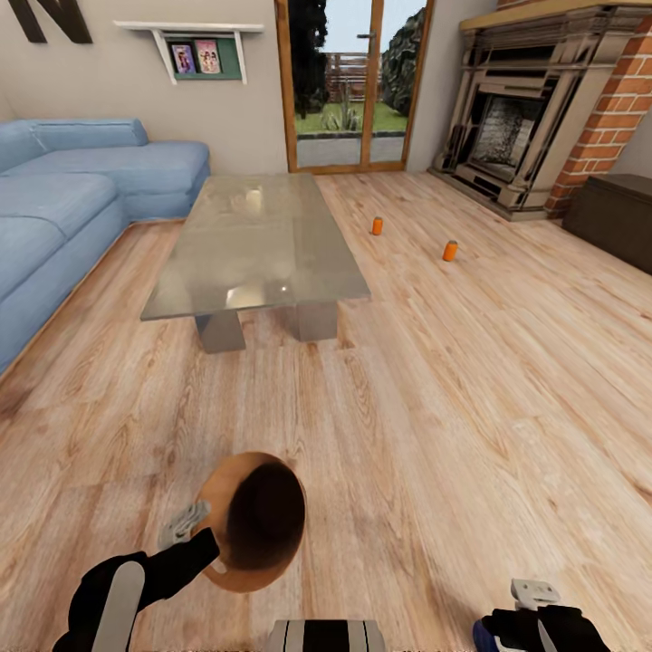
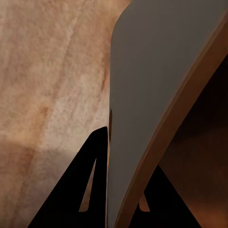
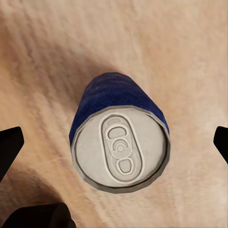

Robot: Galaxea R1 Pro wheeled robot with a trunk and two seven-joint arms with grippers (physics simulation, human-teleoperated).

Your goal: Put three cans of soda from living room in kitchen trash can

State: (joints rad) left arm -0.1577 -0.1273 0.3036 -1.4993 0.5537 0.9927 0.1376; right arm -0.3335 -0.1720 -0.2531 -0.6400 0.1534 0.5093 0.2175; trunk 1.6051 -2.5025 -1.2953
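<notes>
Orange cans (image 1: 377, 225), (image 1: 450, 250): on floor, upper right, past tabletop (image 1: 256, 240). Light, rigid, smooth; grasp mid-body. Bin (image 1: 252, 521): lower left, rim clenched in left pincer (image 2: 118, 185). Right pincer (image 3: 114, 147): released, straddling blue can (image 3: 118, 142).

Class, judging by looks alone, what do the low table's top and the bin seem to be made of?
Table top: probably glass, glossy; it looks cloudy, with pale reflections. Bin: possibly metal or plastic, smooth grey outside, coppery-brown rim, dark inside; the render leaves it open.

left tool (image 2: 124, 190) pinches the bin's wall (image 2: 142, 85) above wood floor (image 2: 47, 71).
</notes>
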